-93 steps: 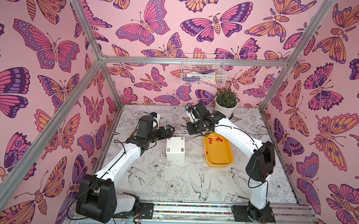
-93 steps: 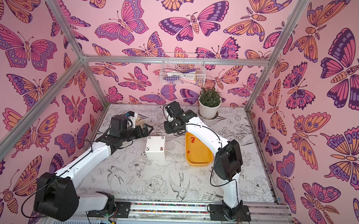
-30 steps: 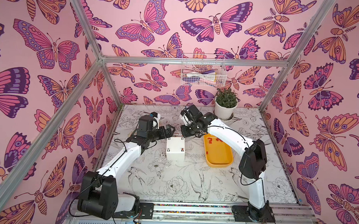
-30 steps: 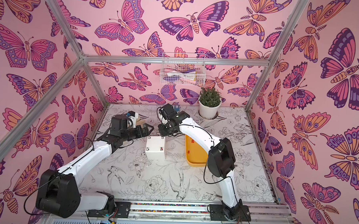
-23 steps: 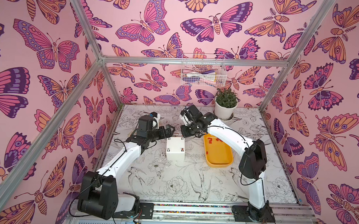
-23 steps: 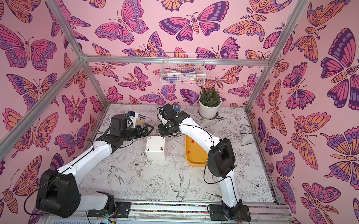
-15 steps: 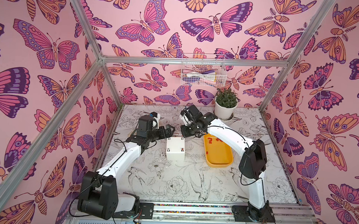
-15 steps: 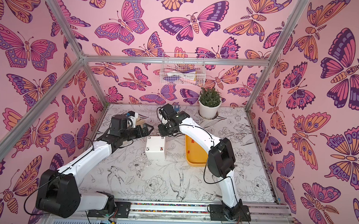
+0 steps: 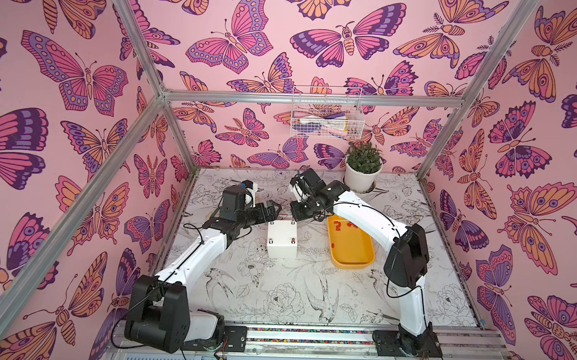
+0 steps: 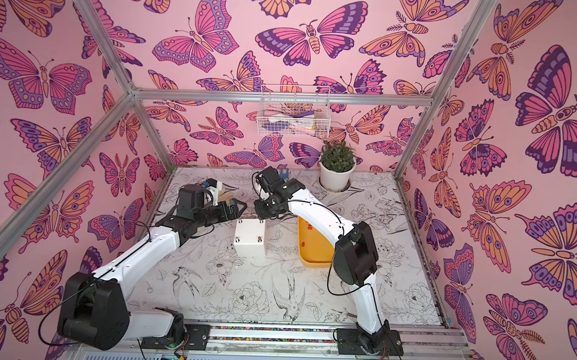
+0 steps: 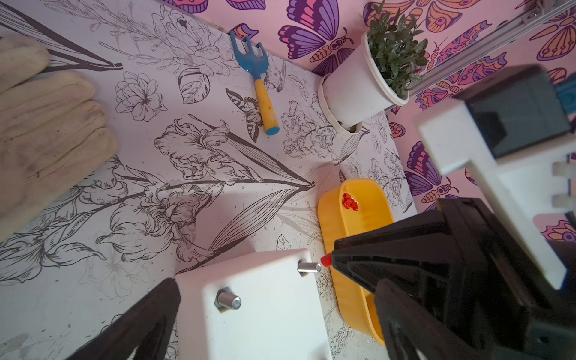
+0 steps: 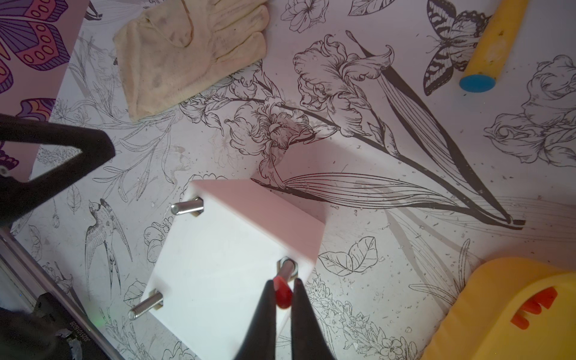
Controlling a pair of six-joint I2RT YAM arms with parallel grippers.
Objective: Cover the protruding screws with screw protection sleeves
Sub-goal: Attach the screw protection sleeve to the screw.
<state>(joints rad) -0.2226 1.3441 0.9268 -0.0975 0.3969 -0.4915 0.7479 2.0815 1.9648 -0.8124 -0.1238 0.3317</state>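
Left claw stood wide beside white box. Right claw pinched one red sleeve at the box's far-right screw.

The right gripper, earlier over the far end of the yellow tray, now stands further left, above the far right corner of the white box. The red sleeve pinched in its jaws now lies at the tip of the far right screw; the arm's elbow also sits further left.

Right gripper hangs over the white box's corner.
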